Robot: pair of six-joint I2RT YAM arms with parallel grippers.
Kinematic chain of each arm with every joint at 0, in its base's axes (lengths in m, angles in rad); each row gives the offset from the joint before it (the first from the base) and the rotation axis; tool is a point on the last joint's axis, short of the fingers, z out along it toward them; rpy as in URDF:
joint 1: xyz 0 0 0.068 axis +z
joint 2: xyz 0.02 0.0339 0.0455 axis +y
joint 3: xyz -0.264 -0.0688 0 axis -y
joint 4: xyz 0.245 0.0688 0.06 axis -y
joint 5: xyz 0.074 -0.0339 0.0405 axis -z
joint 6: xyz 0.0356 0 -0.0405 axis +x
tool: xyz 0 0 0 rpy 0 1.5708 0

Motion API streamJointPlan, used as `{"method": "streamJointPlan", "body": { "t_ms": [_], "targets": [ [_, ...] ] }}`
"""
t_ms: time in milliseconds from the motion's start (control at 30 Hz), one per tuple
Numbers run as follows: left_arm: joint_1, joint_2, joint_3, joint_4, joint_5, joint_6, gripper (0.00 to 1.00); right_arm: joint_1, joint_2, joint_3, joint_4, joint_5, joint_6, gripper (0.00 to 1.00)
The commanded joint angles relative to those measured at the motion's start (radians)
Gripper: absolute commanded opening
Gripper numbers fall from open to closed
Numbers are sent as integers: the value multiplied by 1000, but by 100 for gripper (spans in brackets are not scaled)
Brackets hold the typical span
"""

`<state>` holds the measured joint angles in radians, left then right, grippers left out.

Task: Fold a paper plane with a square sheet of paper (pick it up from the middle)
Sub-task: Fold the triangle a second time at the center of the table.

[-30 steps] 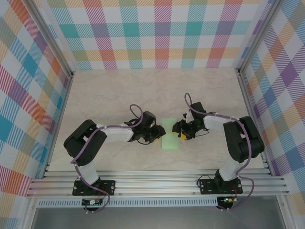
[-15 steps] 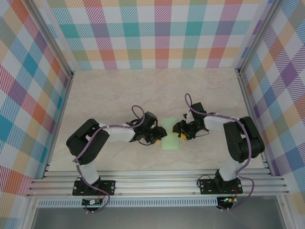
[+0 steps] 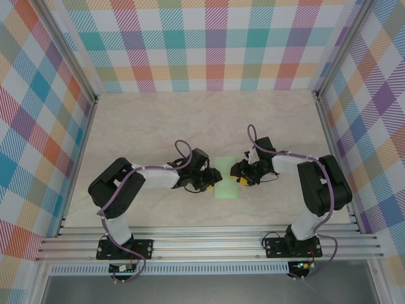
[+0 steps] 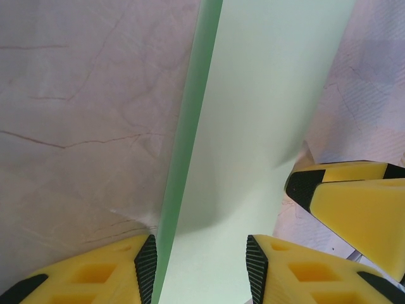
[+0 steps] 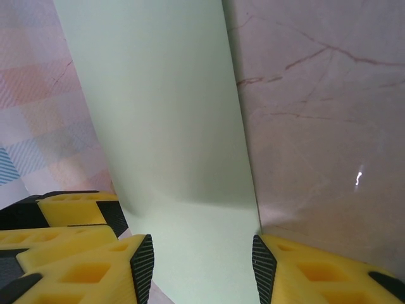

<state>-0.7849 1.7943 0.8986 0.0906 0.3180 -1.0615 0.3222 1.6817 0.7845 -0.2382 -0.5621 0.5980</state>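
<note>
Jaws on both sides, left gripper [image 4: 197, 263] and right gripper [image 5: 202, 259], sit part-spread astride the green paper [image 3: 226, 180], which lies on the table [image 3: 158, 126] btwn them. Can't tell if either's really pinching. Risk: fingers are v. close, so they could bump, or an uneven squeeze could crumple or skew the paper. Vs a sec ago, left arm's nudged in toward it; paper hasn't shifted.

This is a robotics lab test cell. Two black robot arms, the left arm [image 3: 117, 190] and the right arm [image 3: 323, 187], are bolted to aluminium rails [image 3: 209, 244] at the near edge of a marble-patterned table [image 3: 190, 120]. Colourful checked panels [image 3: 209, 44] wall in its other three edges, and purple cables [image 3: 249, 134] loop along the arms.
</note>
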Motion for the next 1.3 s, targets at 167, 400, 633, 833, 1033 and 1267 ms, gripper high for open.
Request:
{"method": "streamJointPlan", "body": {
  "t_ms": [167,400,633,833,1033,1267],
  "targets": [
    [-16,-5,8,44,21,-19,44,-7,2,-37,-11,16,8,47],
    [-16,-23,2,61,20,-20,44,-9,2,-42,-10,12,8,48],
    [-16,-32,0,112,21,-34,44,-11,-8,-39,-10,7,8,48],
    [-16,-7,19,112,13,-31,43,-11,-26,-34,-16,7,5,50],
    [9,29,61,114,29,-10,42,-11,-55,-34,-24,12,-6,54],
    [36,73,109,133,70,-8,40,-11,-141,-43,-71,51,-21,59]
  ]
}}
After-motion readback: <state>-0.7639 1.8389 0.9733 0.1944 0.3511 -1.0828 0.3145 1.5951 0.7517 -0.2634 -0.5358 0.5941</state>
